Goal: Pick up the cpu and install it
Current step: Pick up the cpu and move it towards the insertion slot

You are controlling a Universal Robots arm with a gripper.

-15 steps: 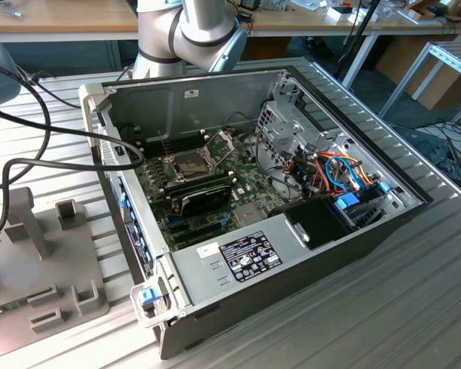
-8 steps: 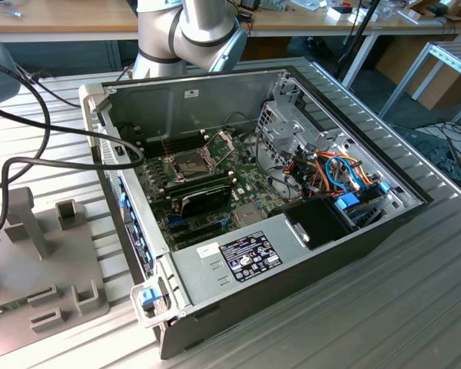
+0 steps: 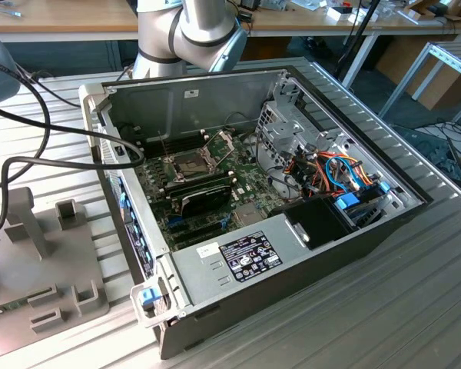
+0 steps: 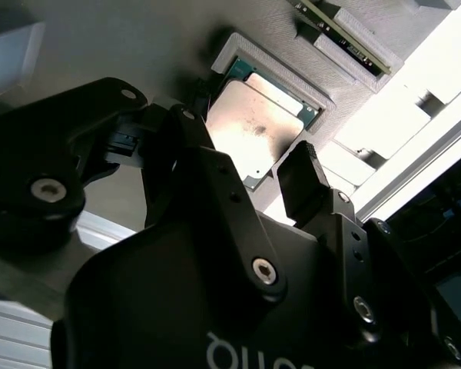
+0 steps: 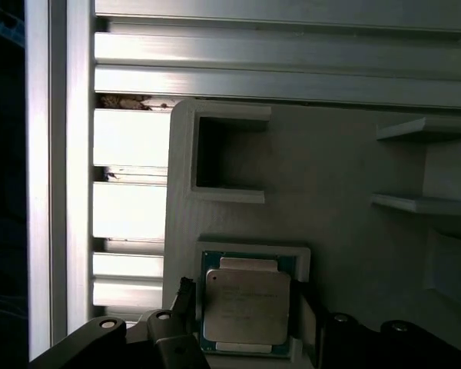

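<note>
Cpu, look: the cpu [image 5: 246,306] is a small flat square chip with a dull silver-grey metal lid and a narrow green border. In the second wrist view [image 4: 253,127] the lid catches the light and shows a dark speck near its middle.
Cpu, place: it lies flat in a shallow square pocket of the pale grey moulded holder plate [image 5: 338,192].
Gripper: the black two-finger gripper [image 4: 244,142] has its fingers spread, one at each side of the chip, and holds nothing.
Print on the cpu: faint lines on the lid, too small to make out.
Print on the gripper: white letters on the black body, cut off at the edge.
Holder plate, exterior view: it [image 3: 54,284] lies at 9 o'clock from the open black computer case [image 3: 315,269], on the ribbed aluminium table [image 3: 399,315].
Socket: the dark square socket [image 3: 190,163], its metal frame hinged up, sits toward 10 o'clock on the green motherboard [image 3: 250,196].
Labels: a black sticker and a white sticker sit on the grey metal box [image 3: 238,257] at 6 o'clock from the socket. Neither can be read.
</note>
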